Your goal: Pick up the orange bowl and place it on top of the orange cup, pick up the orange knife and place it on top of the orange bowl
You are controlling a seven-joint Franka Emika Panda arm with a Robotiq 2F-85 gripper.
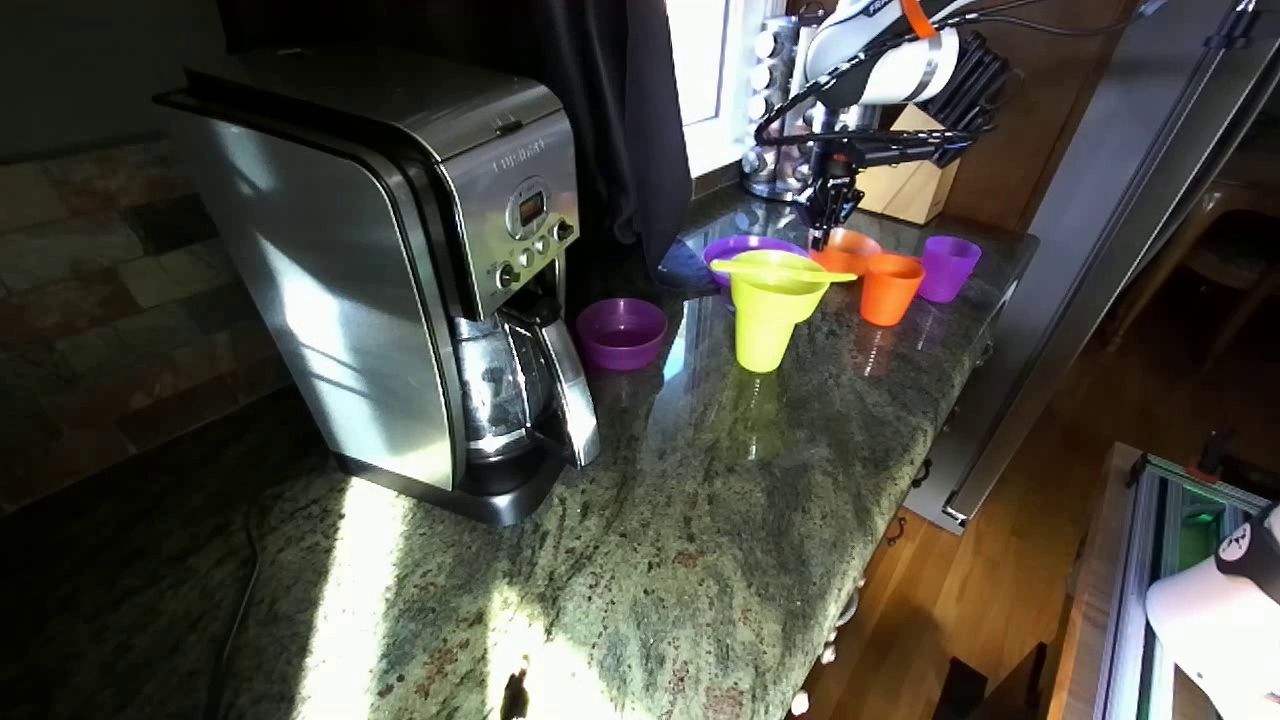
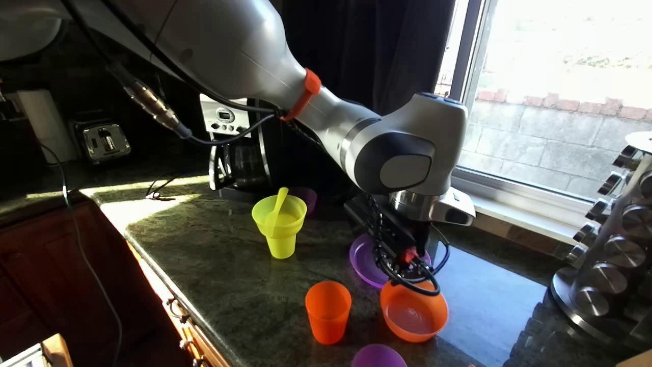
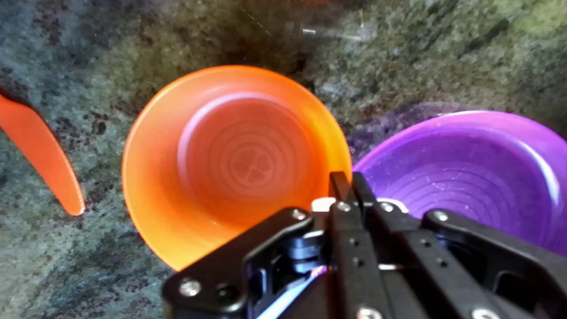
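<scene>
Tool [image 3: 351, 178] pinching rim of orange bowl [image 3: 239, 161]; purple bowl [image 3: 465, 177] just beside orange bowl, orange knife [image 3: 40, 153] on its opposite side, orange cup [image 2: 328, 316] nearby.

Orange bowl [image 3: 246, 161] — smooth plastic; countertop [image 1: 670, 520] — glossy stone.

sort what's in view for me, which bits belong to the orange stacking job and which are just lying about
For the job:
orange bowl, rim pinched in the tool
orange cup
orange knife

Just lying about:
yellow cup, topped by yellow bowl and yellow utensil
purple bowl beside the orange one
magenta bowl by the coffee maker
purple cup
spice rack
</scene>
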